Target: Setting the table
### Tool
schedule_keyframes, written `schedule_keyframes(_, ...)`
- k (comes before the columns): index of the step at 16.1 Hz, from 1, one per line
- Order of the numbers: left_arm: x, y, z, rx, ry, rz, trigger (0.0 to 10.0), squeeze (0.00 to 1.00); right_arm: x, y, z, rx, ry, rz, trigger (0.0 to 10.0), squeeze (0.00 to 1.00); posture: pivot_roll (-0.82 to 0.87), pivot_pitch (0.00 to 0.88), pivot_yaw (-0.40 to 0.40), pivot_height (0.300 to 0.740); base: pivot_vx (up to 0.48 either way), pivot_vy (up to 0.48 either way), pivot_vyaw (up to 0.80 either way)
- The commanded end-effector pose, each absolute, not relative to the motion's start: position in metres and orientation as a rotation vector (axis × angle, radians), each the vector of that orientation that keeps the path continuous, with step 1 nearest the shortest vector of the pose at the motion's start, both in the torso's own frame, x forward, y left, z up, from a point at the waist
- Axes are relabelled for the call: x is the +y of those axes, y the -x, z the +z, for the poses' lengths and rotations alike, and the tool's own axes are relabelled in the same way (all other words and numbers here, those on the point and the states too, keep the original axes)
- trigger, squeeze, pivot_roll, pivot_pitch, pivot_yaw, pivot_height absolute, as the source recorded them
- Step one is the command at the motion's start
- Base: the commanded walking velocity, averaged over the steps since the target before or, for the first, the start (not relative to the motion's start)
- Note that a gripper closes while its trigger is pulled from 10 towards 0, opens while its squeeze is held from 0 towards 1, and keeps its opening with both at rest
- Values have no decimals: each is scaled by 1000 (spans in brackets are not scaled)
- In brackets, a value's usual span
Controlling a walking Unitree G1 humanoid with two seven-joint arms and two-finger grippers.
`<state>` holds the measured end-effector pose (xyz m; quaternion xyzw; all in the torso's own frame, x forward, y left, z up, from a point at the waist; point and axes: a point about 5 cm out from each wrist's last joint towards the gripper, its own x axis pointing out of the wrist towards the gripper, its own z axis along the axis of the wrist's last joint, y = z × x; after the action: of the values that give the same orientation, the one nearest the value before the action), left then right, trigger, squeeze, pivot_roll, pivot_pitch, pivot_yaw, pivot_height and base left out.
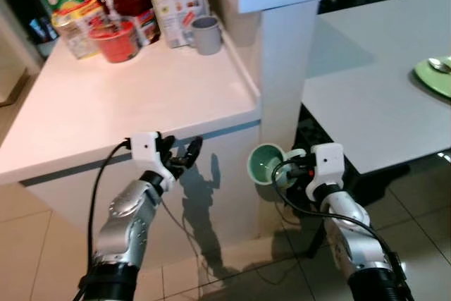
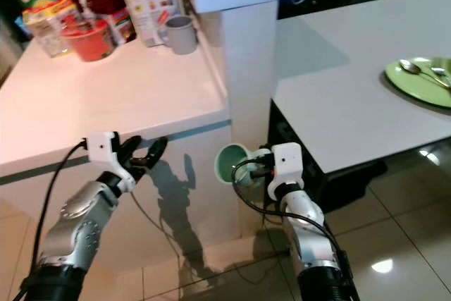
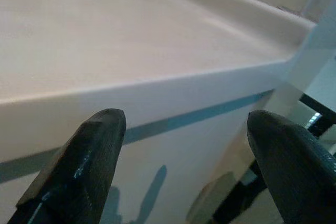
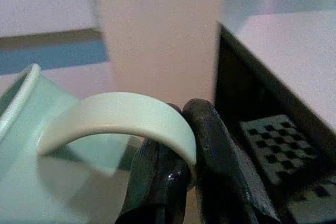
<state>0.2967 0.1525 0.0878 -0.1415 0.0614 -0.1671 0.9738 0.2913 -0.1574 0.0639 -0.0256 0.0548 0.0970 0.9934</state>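
My right gripper is shut on the handle of a pale green mug, which hangs tilted on its side below the level of the grey dining table, beside the white pillar. In the right wrist view the black fingers pinch the mug's handle. My left gripper stands open and holds nothing, just in front of the white counter's edge. A green plate with spoons on it lies at the table's far right.
On the back of the counter stand a grey mug, a white bag, a red cup and snack packets. A white pillar and raised shelf separate counter from table. Tiled floor lies below.
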Motion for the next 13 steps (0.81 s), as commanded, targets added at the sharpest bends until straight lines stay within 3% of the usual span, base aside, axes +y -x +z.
schedule_keyframes(1, 157, -298, 87, 126, 286, -325, 10000, 0, -156, -292, 66, 101, 53, 194, 10000, 0, -97, 0, 131, 740, 0, 0, 0)
schedule_keyframes(8, 149, -299, 82, 78, 339, -251, 10000, 0, -166, -294, 69, 104, 81, 213, 10000, 0, -54, 0, 3, 740, 0, 0, 0)
schedule_keyframes(13, 144, -297, 79, 87, 289, -267, 10000, 0, -167, -305, 77, 87, 59, 196, 10000, 0, -36, 0, 5, 740, 0, 0, 0)
